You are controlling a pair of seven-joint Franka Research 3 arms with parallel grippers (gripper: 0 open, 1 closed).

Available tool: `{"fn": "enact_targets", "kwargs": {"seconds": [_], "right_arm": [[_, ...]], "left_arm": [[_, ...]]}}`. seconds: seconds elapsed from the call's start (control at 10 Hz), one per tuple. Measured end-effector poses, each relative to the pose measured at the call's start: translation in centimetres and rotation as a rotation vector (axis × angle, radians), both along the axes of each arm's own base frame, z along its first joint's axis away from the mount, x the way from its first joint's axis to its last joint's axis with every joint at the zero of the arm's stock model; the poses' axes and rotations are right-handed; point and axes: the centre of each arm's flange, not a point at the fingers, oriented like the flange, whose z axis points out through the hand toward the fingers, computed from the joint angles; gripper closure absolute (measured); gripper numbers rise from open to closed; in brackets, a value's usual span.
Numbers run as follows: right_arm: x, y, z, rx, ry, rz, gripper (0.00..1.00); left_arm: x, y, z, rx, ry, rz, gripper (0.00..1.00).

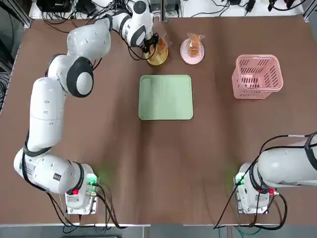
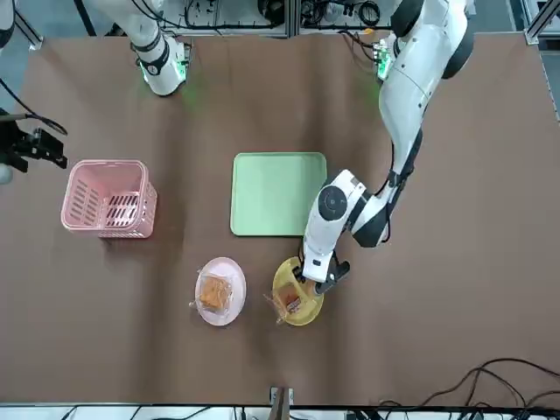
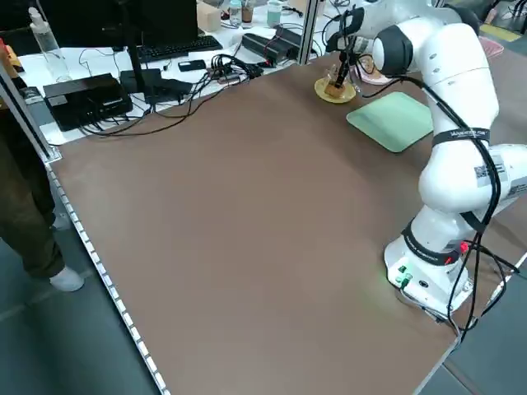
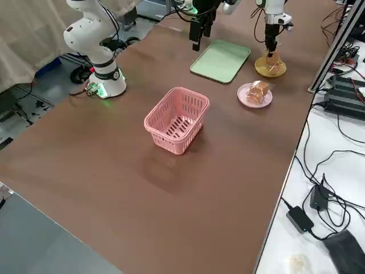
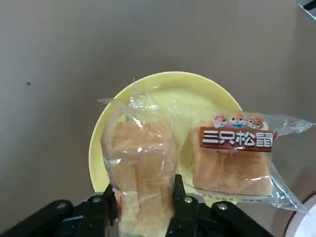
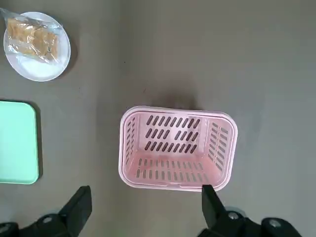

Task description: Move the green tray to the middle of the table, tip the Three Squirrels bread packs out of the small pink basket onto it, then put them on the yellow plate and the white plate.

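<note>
The green tray lies bare at the middle of the table. Beyond it sits the yellow plate, and my left gripper hangs over it. In the left wrist view its fingers press on both sides of one bread pack that stands on the plate. A second pack lies flat beside it. The white plate carries packaged bread. The small pink basket stands upright and empty at the right. My right gripper hovers high above it, open and holding nothing.
Cables, a keyboard and black boxes crowd the bench past the table's far edge. A person's leg stands off the table's left side. Bare brown tabletop stretches between the tray and the arm bases.
</note>
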Motion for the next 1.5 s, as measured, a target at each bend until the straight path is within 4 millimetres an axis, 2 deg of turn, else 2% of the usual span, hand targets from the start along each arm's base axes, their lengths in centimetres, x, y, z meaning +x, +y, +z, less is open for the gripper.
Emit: {"fn": "enact_targets", "kwargs": {"seconds": [0.1,0.2,0.6,0.9,1.1,1.3,1.5], "right_arm": [[0.0,0.0,0.0,0.0,0.0,0.0,0.01],[0.0,0.0,0.0,0.0,0.0,0.0,0.01],[0.0,0.0,0.0,0.0,0.0,0.0,0.01],[0.0,0.0,0.0,0.0,0.0,0.0,0.01],[0.0,0.0,0.0,0.0,0.0,0.0,0.01],[0.0,0.0,0.0,0.0,0.0,0.0,0.01],[0.0,0.0,0.0,0.0,0.001,0.0,0.01]], "left_arm": [[0.0,0.0,-0.3,-0.001,0.002,0.0,0.44],[0.1,0.0,-0.5,-0.005,-0.001,0.0,0.42],[0.0,-0.2,-1.5,-0.017,-0.004,-0.004,0.42],[0.3,-0.2,-1.2,-0.017,-0.014,-0.024,0.37],[0.5,0.0,-0.8,-0.016,-0.021,-0.036,0.3],[0.8,0.2,-0.6,-0.014,-0.023,-0.034,0.02],[1.0,0.3,-0.3,-0.013,-0.022,-0.031,0.0]]}}
